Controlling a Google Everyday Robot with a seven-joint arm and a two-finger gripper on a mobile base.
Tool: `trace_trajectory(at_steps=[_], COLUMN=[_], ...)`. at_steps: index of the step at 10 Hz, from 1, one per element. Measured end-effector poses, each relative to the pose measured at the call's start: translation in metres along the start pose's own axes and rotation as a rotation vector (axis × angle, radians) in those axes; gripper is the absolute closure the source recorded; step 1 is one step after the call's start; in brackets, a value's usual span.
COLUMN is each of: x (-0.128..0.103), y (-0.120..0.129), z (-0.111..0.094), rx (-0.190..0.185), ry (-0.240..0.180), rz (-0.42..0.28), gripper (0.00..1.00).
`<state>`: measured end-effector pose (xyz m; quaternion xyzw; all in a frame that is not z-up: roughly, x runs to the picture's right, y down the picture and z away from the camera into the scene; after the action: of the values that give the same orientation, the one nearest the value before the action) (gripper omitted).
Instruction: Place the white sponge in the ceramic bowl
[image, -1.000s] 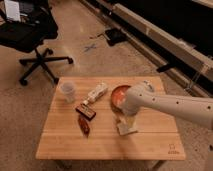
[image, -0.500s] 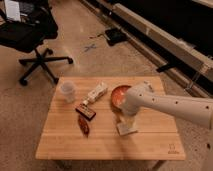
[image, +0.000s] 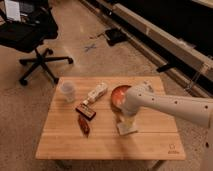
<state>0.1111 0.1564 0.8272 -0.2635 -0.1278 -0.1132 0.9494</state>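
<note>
The white sponge (image: 126, 129) is a small cream block lying on the wooden table (image: 150, 142), just in front of the ceramic bowl (image: 118, 95). The bowl is orange-red with a paler rim and sits at the table's middle back; my white arm (image: 170, 106) covers its right part. The arm reaches in from the right. My gripper (image: 126, 120) points down right over the sponge, a little above its top. The sponge rests on the table, outside the bowl.
A translucent plastic cup (image: 68, 91) stands at the back left. A long cream labelled box (image: 96, 93), a dark packet (image: 86, 111) and a red-brown item (image: 83, 125) lie left of the sponge. A black office chair (image: 30, 35) stands on the floor behind.
The arm has barely moved and the gripper is still over the sponge. The sponge and bowl have not moved.
</note>
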Motion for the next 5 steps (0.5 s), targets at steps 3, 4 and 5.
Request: trace_trajectory(at_steps=[3, 4, 5], x=[0.005, 0.007, 0.011], y=[0.009, 0.011, 0.015], z=[-0.001, -0.001, -0.001], rx=[-0.003, -0.006, -0.010], ry=[-0.001, 0.000, 0.001], rz=[0.001, 0.003, 0.007], gripper=[0.20, 0.20, 0.20])
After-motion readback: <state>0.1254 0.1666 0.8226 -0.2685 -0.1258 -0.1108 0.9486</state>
